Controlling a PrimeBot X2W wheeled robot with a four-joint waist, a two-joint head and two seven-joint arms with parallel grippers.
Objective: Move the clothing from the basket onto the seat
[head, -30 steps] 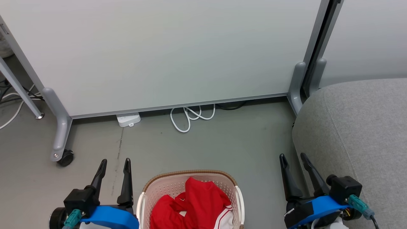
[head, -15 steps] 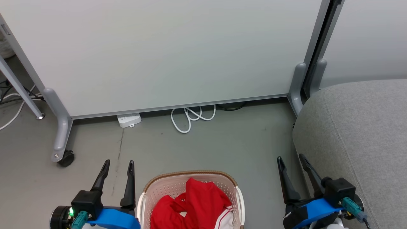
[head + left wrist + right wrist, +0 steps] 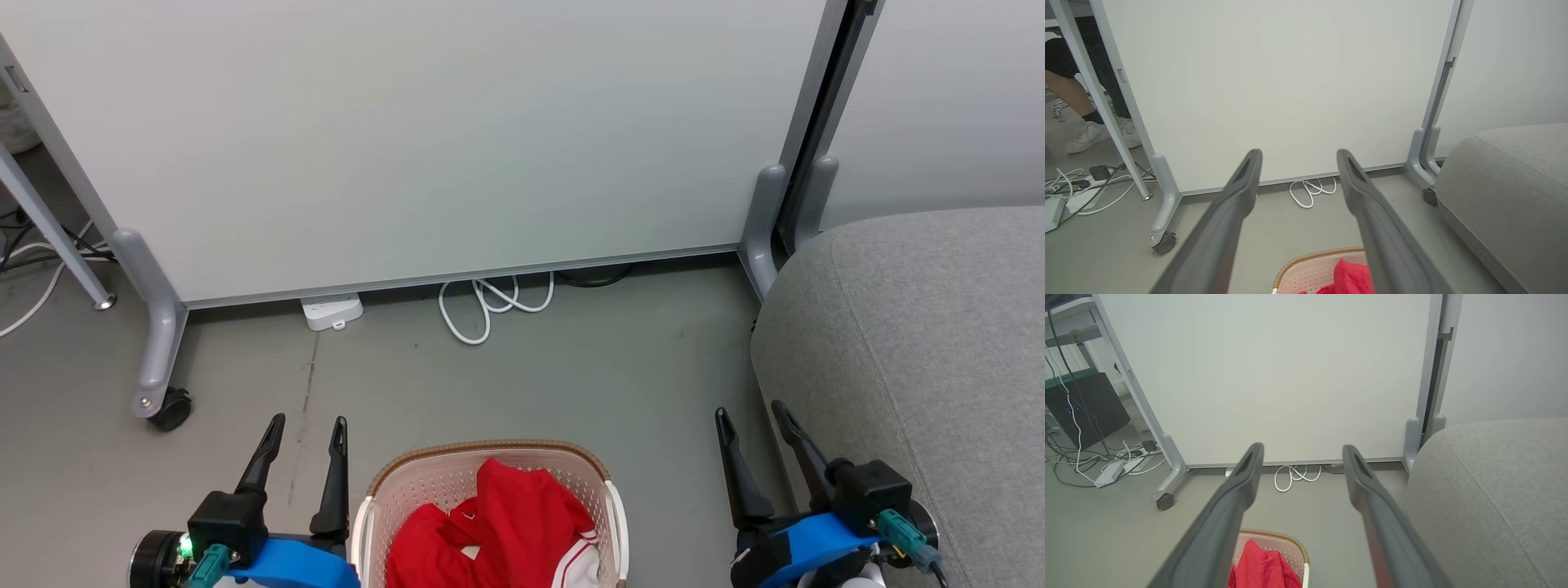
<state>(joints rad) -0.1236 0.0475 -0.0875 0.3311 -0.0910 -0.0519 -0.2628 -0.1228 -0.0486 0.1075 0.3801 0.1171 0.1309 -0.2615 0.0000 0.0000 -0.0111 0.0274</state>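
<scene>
Head view: left fingers [image 3: 333, 474] and right fingers [image 3: 737, 465], apart and empty, flank the basket [image 3: 490, 447] of clothing [image 3: 506, 514]; seat [image 3: 922, 327] beside right fingers likely shortens transfer.

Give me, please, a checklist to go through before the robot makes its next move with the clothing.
1. Left gripper open, holding nothing: ok.
2. Right gripper open, holding nothing: ok.
3. Clothing lies in the basket, uncovered from above: ok.
4. Number of garments in the heap: cannot tell.
5. Seat stands to the right of the basket, beside the right gripper: ok.
6. A person's feet are behind the panel, away from both arms: ok.
</scene>
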